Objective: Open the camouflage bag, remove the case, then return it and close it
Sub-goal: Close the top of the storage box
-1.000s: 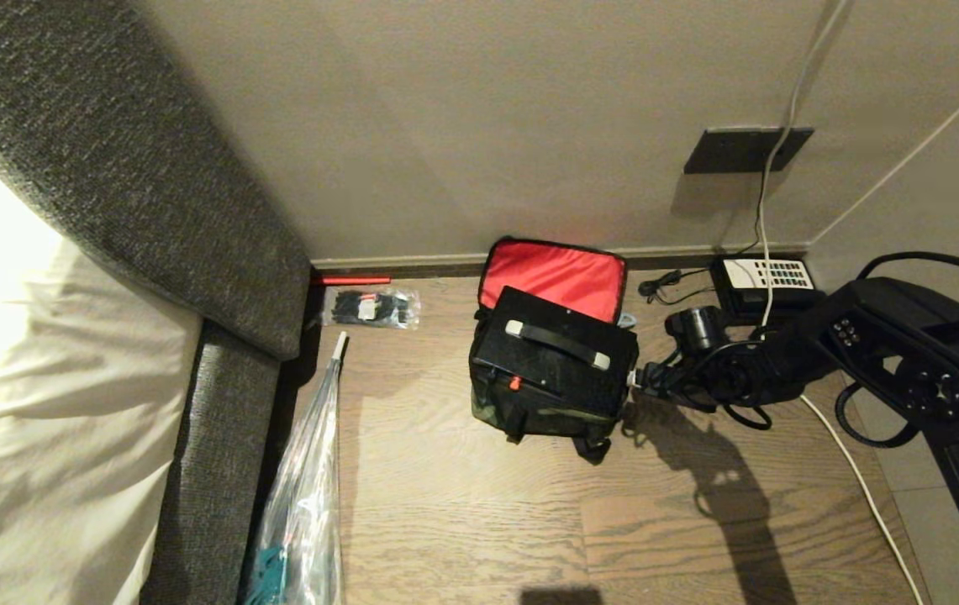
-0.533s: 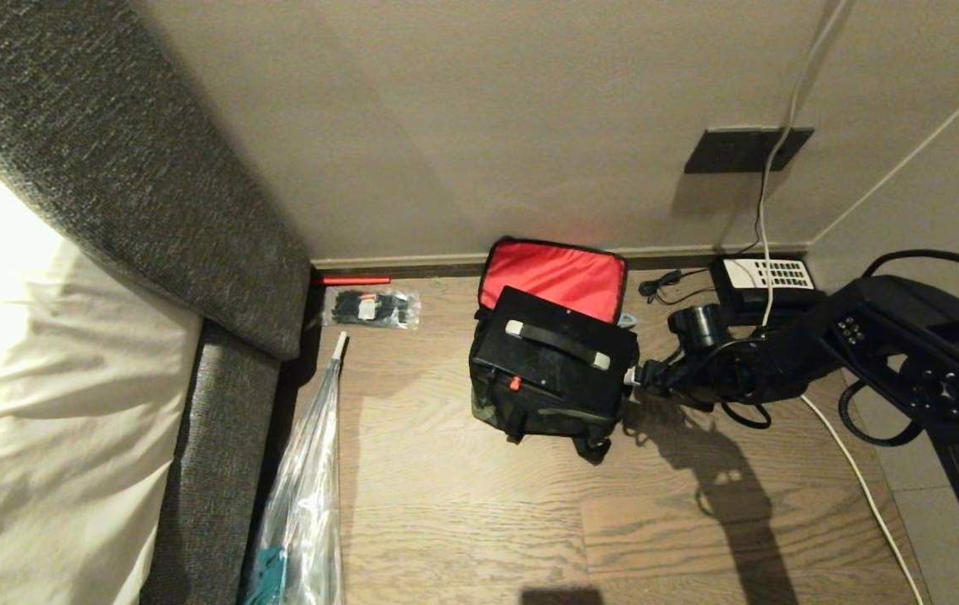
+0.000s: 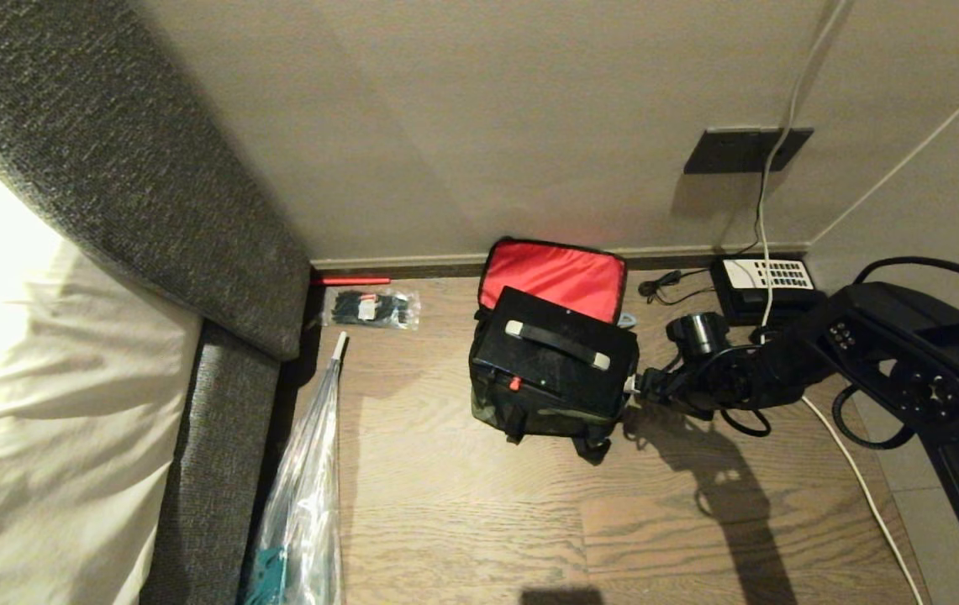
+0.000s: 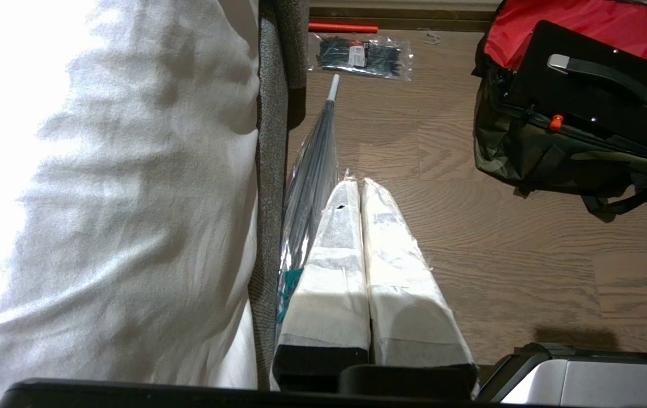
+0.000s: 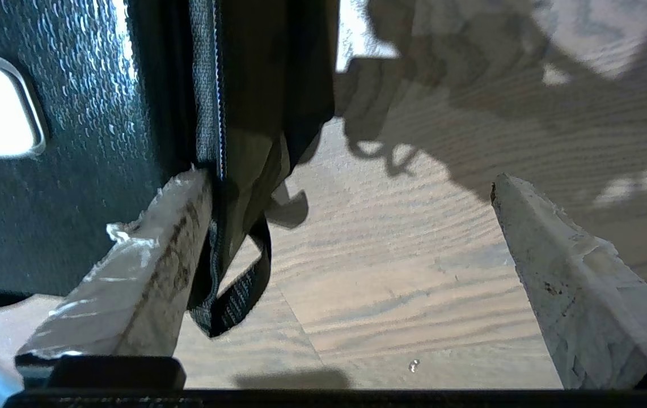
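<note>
The left gripper [image 4: 360, 187] hangs pressed together over the floor [image 3: 462, 521]. Farther off, the right gripper [image 3: 635, 385] is spread at the bag [image 3: 529, 412]; one finger [image 5: 147, 249] seemingly touches its rim. The case [image 3: 559, 357] sits inside.

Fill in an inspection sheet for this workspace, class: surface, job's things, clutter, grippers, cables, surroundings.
Surface: wood floor.
Job's things: camouflage bag open, red-lined flap up; case sits in it, handle up.
Clutter: packet of cable ties, wrapped umbrella, telephone.
Grippers: right gripper open at the bag's side; left gripper shut, idle beside the bed.
Cables: white cable across the floor.
Surroundings: bed, wall.
</note>
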Robot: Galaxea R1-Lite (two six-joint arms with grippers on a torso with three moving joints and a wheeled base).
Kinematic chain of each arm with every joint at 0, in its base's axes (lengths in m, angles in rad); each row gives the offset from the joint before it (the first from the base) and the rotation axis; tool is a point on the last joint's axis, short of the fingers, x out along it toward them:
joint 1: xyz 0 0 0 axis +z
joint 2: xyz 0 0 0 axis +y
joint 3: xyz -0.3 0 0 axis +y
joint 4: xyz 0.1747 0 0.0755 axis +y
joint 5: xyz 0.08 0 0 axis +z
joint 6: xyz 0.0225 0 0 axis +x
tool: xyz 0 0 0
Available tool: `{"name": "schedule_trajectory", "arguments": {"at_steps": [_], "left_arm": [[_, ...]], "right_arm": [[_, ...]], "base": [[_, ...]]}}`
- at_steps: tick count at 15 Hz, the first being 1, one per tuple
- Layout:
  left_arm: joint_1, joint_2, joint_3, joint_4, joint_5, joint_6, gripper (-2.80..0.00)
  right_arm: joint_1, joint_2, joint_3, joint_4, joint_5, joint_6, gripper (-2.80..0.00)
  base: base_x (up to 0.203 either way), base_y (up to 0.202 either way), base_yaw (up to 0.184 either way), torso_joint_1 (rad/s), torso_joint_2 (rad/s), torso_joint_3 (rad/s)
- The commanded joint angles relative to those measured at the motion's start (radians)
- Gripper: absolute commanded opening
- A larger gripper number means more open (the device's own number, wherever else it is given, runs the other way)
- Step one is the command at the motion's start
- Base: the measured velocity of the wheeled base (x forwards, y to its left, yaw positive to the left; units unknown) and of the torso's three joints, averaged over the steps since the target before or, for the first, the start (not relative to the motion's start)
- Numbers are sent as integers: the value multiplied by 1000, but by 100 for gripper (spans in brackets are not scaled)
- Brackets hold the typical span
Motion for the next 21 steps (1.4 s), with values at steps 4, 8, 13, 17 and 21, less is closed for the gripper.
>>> {"name": "schedule_trajectory", "arguments": {"at_steps": [4,8,13,17,21], "left_arm": [[0,-2,0,0,1,0,-280],[0,-2,0,0,1,0,-280],[0,-2,0,0,1,0,-280],[0,-2,0,0,1,0,-280],[0,-2,0,0,1,0,-280]], "right_arm": [[1,48,-39,-4,-2,13,0],[2,63,-70,-9,-3,11,0],[4,69,-85,-26,-1,-47,-280],[4,69,-87,-29,-8,-50,-280],[8,49,-84,-29,-14,-50,-280]], "base": [[0,0,0,0,0,0],[0,0,0,0,0,0],[0,0,0,0,0,0],[0,0,0,0,0,0],[0,0,0,0,0,0]]}}
